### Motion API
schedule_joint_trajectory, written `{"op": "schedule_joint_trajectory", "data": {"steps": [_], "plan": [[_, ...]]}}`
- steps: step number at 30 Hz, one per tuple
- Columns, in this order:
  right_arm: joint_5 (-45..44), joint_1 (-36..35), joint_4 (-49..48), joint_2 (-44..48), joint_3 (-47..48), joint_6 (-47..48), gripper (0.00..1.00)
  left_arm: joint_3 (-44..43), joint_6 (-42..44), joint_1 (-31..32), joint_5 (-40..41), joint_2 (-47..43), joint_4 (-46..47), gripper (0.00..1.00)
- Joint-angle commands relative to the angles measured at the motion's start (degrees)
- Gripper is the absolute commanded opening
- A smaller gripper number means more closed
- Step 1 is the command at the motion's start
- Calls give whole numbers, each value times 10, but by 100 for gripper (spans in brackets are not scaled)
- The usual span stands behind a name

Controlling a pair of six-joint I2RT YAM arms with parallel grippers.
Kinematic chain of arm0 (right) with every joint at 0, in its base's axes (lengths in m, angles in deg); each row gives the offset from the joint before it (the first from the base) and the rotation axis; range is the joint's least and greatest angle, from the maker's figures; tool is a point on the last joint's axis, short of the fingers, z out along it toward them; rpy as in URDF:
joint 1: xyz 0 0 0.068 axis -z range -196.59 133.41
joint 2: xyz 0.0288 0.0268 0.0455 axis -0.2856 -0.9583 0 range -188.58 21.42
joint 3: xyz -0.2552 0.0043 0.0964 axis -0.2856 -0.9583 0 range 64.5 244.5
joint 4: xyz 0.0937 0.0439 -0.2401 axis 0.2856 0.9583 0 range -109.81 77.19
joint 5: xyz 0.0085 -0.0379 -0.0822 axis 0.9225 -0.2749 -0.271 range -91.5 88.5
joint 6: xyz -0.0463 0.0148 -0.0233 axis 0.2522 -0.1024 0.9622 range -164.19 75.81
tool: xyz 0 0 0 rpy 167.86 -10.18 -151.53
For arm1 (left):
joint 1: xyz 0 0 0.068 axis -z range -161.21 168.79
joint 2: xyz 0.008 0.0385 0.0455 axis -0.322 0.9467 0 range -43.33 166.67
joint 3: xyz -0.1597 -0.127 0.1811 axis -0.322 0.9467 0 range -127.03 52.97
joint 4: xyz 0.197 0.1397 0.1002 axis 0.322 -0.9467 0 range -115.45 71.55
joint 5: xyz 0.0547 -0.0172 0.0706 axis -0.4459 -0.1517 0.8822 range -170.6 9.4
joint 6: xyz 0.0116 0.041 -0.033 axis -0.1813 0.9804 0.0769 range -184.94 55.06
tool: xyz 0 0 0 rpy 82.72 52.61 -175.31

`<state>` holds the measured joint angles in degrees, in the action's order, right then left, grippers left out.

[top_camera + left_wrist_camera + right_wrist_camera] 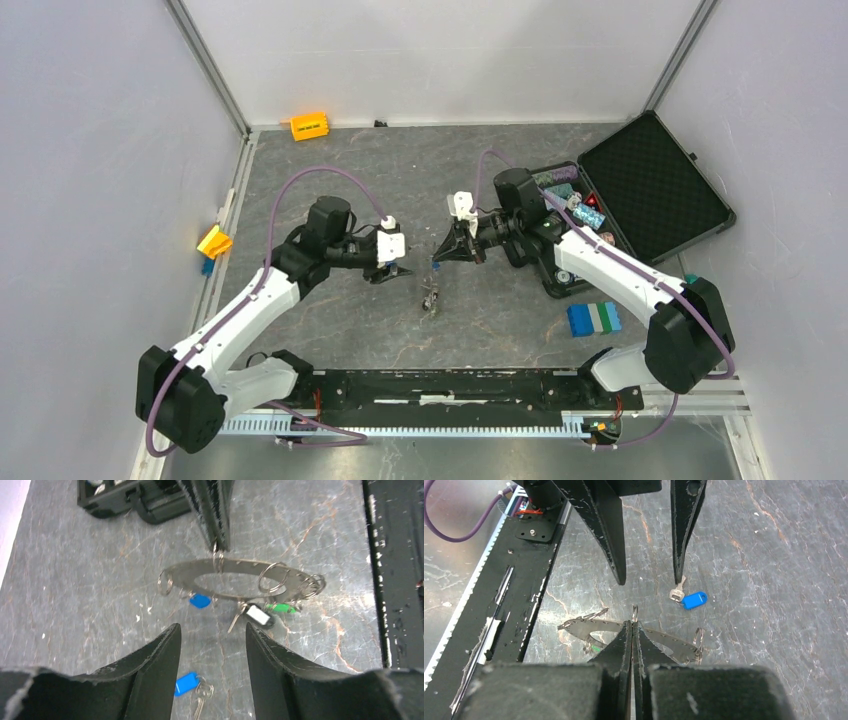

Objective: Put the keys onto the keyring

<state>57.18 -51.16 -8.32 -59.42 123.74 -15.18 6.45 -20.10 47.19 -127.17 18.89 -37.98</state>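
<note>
Peering from left wrist: left gripper (pixel 212 630) released, jaws apart over a loose blue-tagged key (pixel 187 684), nearer than the keyring (pixel 250 566). Right gripper (pixel 220 542) clenched on the keyring's far rim. Hung keys (pixel 257 614) beneath it blur in top view.

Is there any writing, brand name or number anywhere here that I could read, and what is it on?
No text can be read in any view.
Black key tag: has a white label, nothing legible on it.
Blue tag on the table and green tag: look blank.
Keyring: no engraving shows.
Chips in the open case: too small to read.
</note>
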Motion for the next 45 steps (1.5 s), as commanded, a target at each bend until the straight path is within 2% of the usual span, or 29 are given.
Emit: {"op": "schedule_joint_trajectory", "data": {"steps": [1,5,9,14,16,21,26,30,35,45], "plan": [[-21,-5,1,26,25,16,0,-19,29,-4,108,-17,-47,57],[-15,-5,-3,36,13,19,0,-31,67,-5,209,18,-104,60],[-17,-4,-4,53,5,21,0,-93,3,-5,309,117,-162,64],[-28,-1,15,77,6,32,0,-113,-55,-5,362,200,-162,72],[-29,3,19,84,2,34,0,-124,-81,-5,369,230,-156,70],[-30,14,23,105,-14,37,0,-150,-139,-3,359,296,-159,52],[-33,24,28,119,-19,42,0,-145,-188,10,359,314,-142,53],[-32,29,23,120,-22,41,0,-128,-235,37,404,320,-113,53],[-33,31,18,121,-25,37,0,-121,-245,65,452,331,-91,51],[-31,38,5,129,-36,28,0,-128,-249,72,490,359,-91,47]]}}
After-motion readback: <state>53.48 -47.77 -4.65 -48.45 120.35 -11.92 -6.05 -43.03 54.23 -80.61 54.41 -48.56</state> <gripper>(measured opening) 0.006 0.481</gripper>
